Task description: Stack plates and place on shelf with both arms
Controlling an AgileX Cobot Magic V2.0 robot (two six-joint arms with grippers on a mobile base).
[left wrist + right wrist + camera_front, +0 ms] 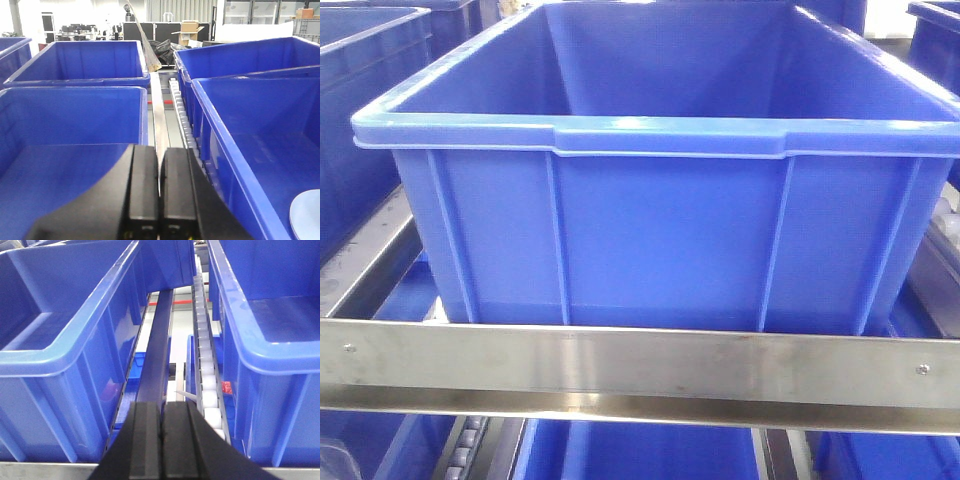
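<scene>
You can find one plate (pixel 306 216) only as a pale bluish-white, smooth rounded edge at the lower right corner of the left wrist view, lying flat on the floor of the blue crate (pixel 260 145) on that side; the rest of it is cut off by the frame, so you cannot tell whether a second plate sits with it. That crate is glossy moulded plastic with a thick rolled rim, and apart from the plate its visible floor is bare. Across the narrow gap, the left crate (pixel 65 130) shows you only blue floor and walls. The left gripper (pixel 159 200) hangs over the gap between these two crates, its black, blocky fingers pressed together with nothing between them. In the right wrist view, the right gripper (pixel 161 445) is likewise closed on nothing, above a brushed steel rail (pixel 157 355) and a strip of white rollers (pixel 205 365) running between two more crates. From the front, you see a large ribbed crate (pixel 660 230) resting on the shelf (pixel 640 365), behind its flat stainless crossbar.
</scene>
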